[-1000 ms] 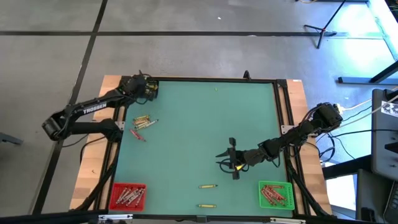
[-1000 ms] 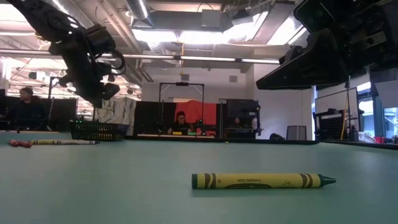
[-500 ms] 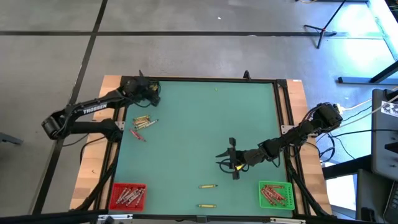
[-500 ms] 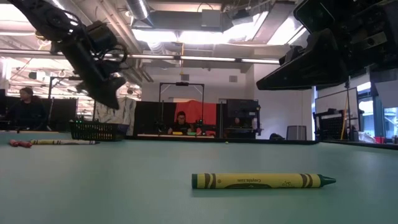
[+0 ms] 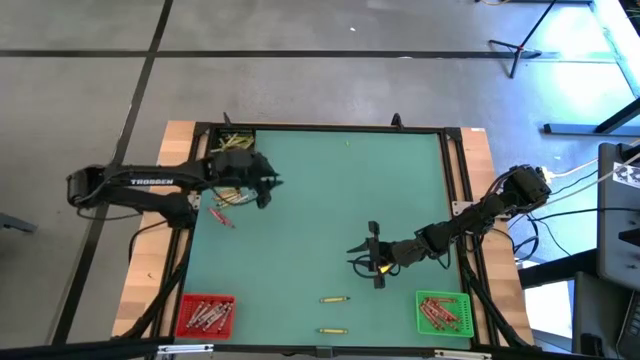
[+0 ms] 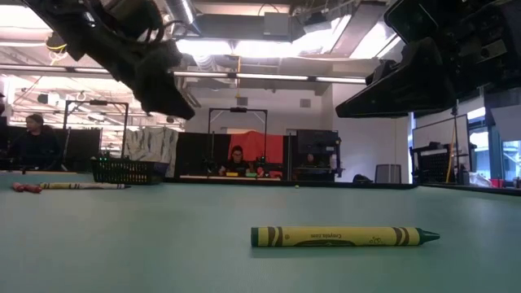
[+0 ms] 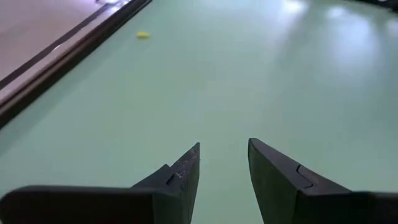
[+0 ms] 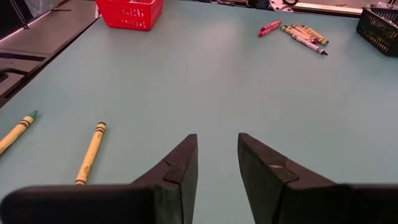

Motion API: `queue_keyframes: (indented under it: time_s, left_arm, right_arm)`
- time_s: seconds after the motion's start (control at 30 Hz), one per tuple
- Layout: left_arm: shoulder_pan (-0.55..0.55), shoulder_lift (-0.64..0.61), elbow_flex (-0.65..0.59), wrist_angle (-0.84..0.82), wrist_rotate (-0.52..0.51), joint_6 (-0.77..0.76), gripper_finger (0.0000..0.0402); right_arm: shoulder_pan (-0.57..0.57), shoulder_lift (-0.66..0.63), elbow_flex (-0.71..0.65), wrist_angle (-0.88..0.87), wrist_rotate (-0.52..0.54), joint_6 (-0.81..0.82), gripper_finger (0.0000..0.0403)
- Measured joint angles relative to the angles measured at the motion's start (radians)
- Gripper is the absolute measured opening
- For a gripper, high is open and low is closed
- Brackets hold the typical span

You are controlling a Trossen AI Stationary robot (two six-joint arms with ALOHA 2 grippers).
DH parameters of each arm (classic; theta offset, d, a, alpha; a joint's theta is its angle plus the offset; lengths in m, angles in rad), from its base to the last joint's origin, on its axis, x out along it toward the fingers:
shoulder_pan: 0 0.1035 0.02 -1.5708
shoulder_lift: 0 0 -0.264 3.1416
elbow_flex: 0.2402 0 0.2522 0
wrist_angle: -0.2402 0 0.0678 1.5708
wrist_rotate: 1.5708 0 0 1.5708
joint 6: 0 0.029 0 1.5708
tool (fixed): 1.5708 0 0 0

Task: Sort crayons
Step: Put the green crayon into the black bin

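Observation:
My left gripper (image 5: 270, 186) is open and empty, above the mat just right of a small pile of crayons (image 5: 233, 201) at the far left; its wrist view (image 7: 224, 149) shows only bare mat between the fingers. A red crayon (image 5: 222, 215) lies beside the pile. My right gripper (image 5: 370, 256) is open and empty, low over the mat at the right middle, and shows in its wrist view (image 8: 217, 140). Two loose crayons (image 5: 334, 299) (image 5: 332, 330) lie flat near the near edge; they show as yellow-wrapped crayons.
A black bin (image 5: 236, 140) with crayons stands at the far left corner. A red bin (image 5: 205, 315) stands at the near left and a green bin (image 5: 442, 312) at the near right, both holding crayons. The green mat (image 5: 340, 190) is bare in the middle.
My left gripper has gone from over the black bin toward the table's near and right side, and now stands above the mat beside the crayon pile.

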Motion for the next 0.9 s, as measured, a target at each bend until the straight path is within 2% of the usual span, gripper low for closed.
queue_keyframes:
  time_s: [0.17,0.33,0.4,0.63,0.83,0.9]
  left_arm:
    - [-0.124,0.000,0.000,0.049,-0.018,-0.041,0.0120]
    - [-0.245,0.024,0.000,0.086,-0.113,-0.058,0.0120]
    - [-0.289,0.058,0.000,0.122,-0.122,-0.064,0.0120]
    - [-0.423,0.263,0.000,0.351,-0.123,-0.117,0.0120]
    - [-0.514,0.470,0.002,0.638,-0.108,-0.160,0.0120]
    - [-0.540,0.537,0.023,0.681,-0.105,-0.162,0.0120]
  right_arm:
    - [0.000,0.000,0.000,0.000,0.000,0.003,0.0111]
    - [0.000,0.000,0.000,0.001,0.000,0.004,0.0111]
    - [0.000,0.000,0.000,0.002,0.000,0.005,0.0111]
    - [0.001,0.000,0.000,-0.005,-0.002,0.005,0.0111]
    - [0.038,-0.028,0.000,-0.079,-0.053,0.005,0.0111]
    - [0.049,-0.040,0.000,-0.081,-0.054,0.005,0.0111]
